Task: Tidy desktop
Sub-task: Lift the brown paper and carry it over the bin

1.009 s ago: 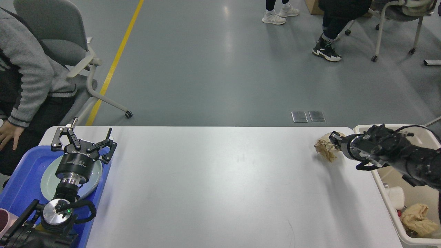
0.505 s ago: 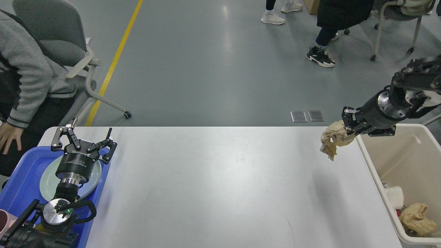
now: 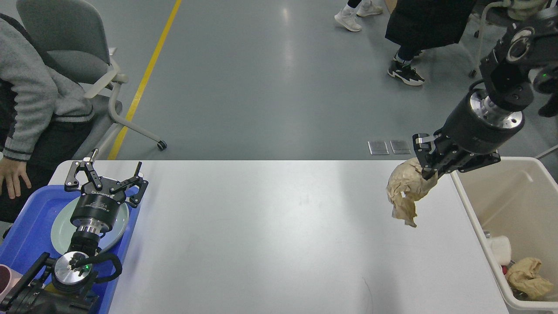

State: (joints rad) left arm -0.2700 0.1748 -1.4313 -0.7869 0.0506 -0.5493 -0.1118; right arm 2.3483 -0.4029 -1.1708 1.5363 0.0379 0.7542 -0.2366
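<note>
our right end effector (image 3: pixel 429 169) is clamped on a crumpled brown paper wad (image 3: pixel 405 192), held in the air above the white table (image 3: pixel 279 235), just left of the cream bin (image 3: pixel 473 218). our left end effector (image 3: pixel 106 180) has its fingers spread apart over the pale plate (image 3: pixel 59 231) on the blue tray (image 3: pixel 26 226), far left of the bin.

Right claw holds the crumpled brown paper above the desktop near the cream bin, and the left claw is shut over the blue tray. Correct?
Not quite. The head view shows the left claw open, fingers spread, over the blue tray. The right claw does hold the crumpled brown paper above the desktop near the cream bin.
</note>
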